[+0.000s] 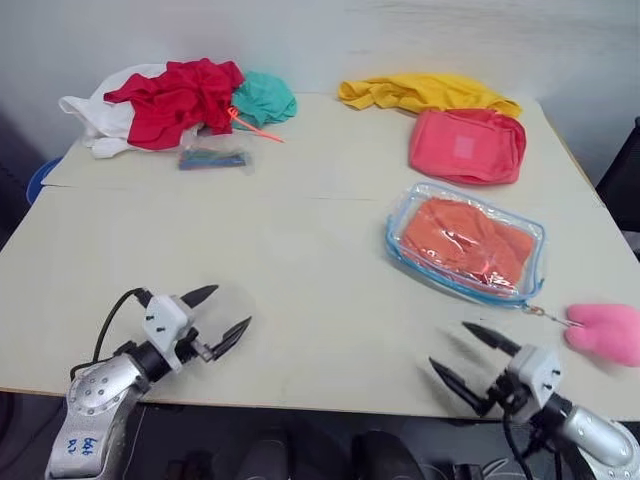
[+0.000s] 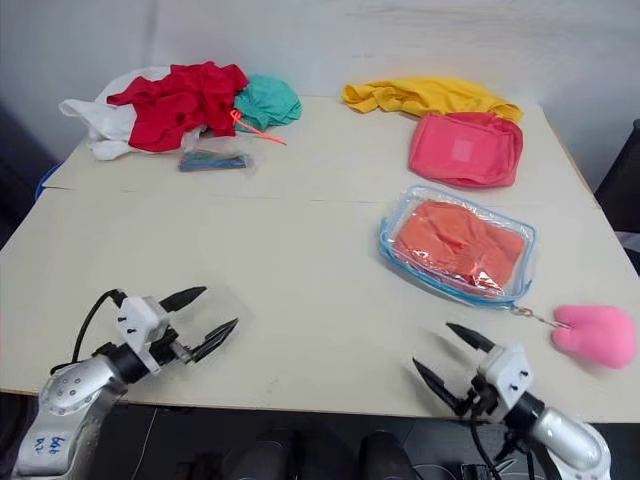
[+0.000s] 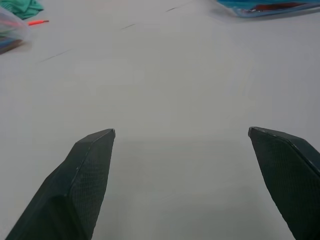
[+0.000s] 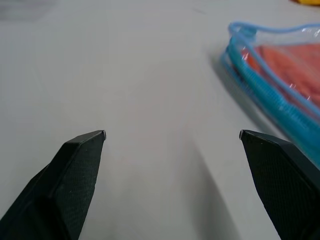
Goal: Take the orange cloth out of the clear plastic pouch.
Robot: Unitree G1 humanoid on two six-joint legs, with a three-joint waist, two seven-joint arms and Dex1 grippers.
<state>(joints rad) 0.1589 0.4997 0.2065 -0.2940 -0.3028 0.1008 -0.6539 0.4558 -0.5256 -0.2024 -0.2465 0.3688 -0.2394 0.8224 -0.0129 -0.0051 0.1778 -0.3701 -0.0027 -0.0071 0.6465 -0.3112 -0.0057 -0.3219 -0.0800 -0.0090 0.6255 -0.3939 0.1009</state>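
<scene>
The clear plastic pouch [image 1: 466, 243] with light-blue edging lies flat on the right half of the table, and the orange cloth [image 1: 466, 240] is folded inside it. A pink plush charm [image 1: 605, 332] on a short chain rests at the pouch's near right corner. My right gripper [image 1: 453, 352] hovers open over the table's front edge, just short of the pouch; its wrist view shows the pouch's blue edge [image 4: 272, 100] ahead. Far to the left, my left gripper [image 1: 232, 310] is open above bare tabletop, empty.
A pink-red fabric pouch [image 1: 467, 145] and a yellow cloth [image 1: 425, 94] lie behind the clear pouch. At the back left sit a red cloth [image 1: 178, 98], white cloth [image 1: 100, 120], teal cloth [image 1: 264, 98] and a small dark packet [image 1: 212, 158]. The table [image 1: 300, 260] has a seam across its width.
</scene>
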